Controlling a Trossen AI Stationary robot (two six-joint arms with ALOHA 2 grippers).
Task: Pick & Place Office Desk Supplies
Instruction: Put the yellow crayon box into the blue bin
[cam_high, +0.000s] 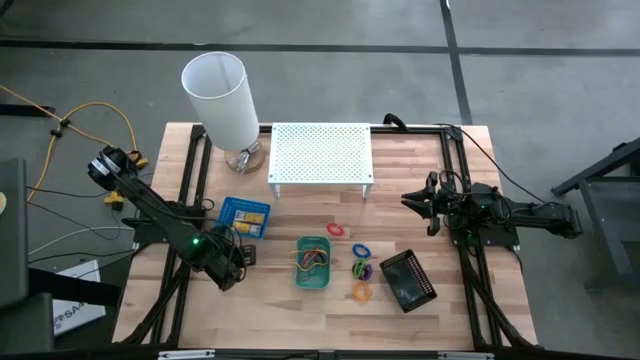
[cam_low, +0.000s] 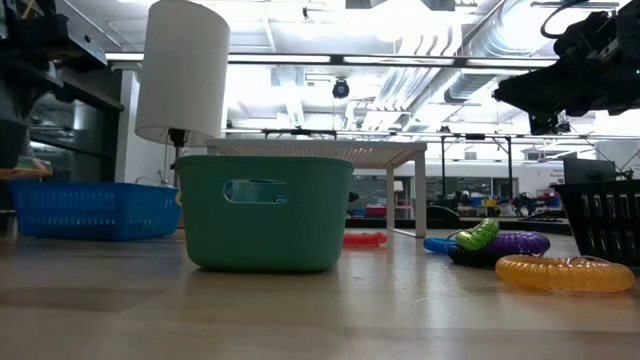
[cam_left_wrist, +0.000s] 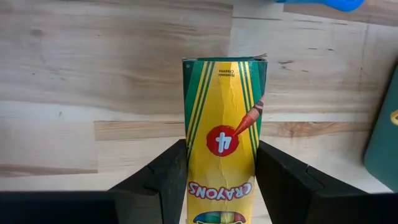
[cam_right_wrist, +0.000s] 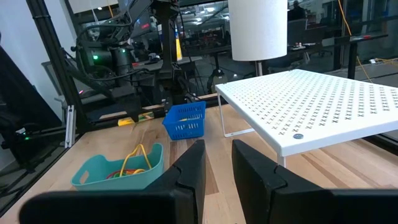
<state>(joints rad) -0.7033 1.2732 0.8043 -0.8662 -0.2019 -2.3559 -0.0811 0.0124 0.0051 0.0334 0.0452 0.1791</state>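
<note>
**Left claw has the crayon box; right claw idle by the shelf**

From my seat, the left claw (cam_left_wrist: 217, 186) is clamped on a small crayon box (cam_left_wrist: 224, 137), one finger pressed to each narrow side. In the high view that claw (cam_high: 237, 262) hangs over the front-left of the surface (cam_high: 250, 310), between the blue tray (cam_high: 243, 216) and the green tray (cam_high: 313, 263); the box itself I cannot pick out from up there. Whether it is lifted or resting on the wood I cannot tell.

I judge the box light and thin-walled: cardboard, already creased near its far end, so it will crush under a hard squeeze and could twist if held near one end. The present hold across the narrow width, low on the body, looks sound. The printed face is glossy, so I would expect some slip.

Its long axis runs straight out from the claw, along the line of the fingers, with the flap end pointing away over bare wood.

The right claw (cam_right_wrist: 217, 165) waits on the right side of the surface, near the white perforated shelf (cam_high: 321, 155), fingers slightly parted and holding nothing. Coloured rings (cam_high: 360, 270) and a black tray (cam_high: 407, 281) lie between the arms.
</note>
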